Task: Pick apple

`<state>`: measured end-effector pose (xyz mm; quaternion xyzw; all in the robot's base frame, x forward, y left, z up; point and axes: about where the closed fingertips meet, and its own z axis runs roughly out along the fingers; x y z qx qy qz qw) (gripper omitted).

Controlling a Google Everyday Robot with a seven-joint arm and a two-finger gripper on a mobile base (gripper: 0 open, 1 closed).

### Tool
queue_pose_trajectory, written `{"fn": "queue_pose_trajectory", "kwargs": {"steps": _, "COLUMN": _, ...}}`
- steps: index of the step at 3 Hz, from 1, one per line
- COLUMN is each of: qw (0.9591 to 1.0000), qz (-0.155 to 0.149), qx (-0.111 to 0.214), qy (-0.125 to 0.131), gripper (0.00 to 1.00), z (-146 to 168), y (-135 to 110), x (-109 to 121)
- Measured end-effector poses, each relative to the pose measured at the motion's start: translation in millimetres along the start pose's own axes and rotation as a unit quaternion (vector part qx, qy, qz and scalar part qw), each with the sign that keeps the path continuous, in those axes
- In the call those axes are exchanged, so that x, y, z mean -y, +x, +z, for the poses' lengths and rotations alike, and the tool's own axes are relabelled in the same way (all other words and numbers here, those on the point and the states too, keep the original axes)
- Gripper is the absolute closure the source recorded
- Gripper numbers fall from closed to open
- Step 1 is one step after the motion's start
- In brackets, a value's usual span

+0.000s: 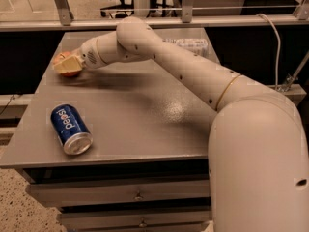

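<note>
The apple (59,58) shows as a small red-orange patch at the far left of the grey table (145,115), mostly hidden by my gripper. My gripper (66,65) is at the table's far left edge, just above the surface, and its tan fingers (70,64) are closed around the apple. The white arm reaches to it from the lower right across the table.
A blue Pepsi can (71,129) lies on its side near the table's front left. A pale packet (190,45) lies at the back right. Drawers run under the table front. A rail and a cable stand behind the table.
</note>
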<state>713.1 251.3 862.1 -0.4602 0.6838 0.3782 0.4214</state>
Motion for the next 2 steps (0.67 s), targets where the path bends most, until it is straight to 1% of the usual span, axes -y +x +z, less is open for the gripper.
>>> {"fn": "queue_pose_trajectory", "kwargs": {"steps": 1, "qw": 0.9992, "qz": -0.01, "qx": 0.035, "qy": 0.017, "gripper": 0.96, "z": -43.2, "y": -34.9, "x": 1.3}}
{"fn": "queue_pose_trajectory", "kwargs": {"steps": 2, "qw": 0.999, "qz": -0.011, "qx": 0.038, "qy": 0.019, "gripper": 1.0, "z": -48.9, "y": -37.5, "x": 2.3}}
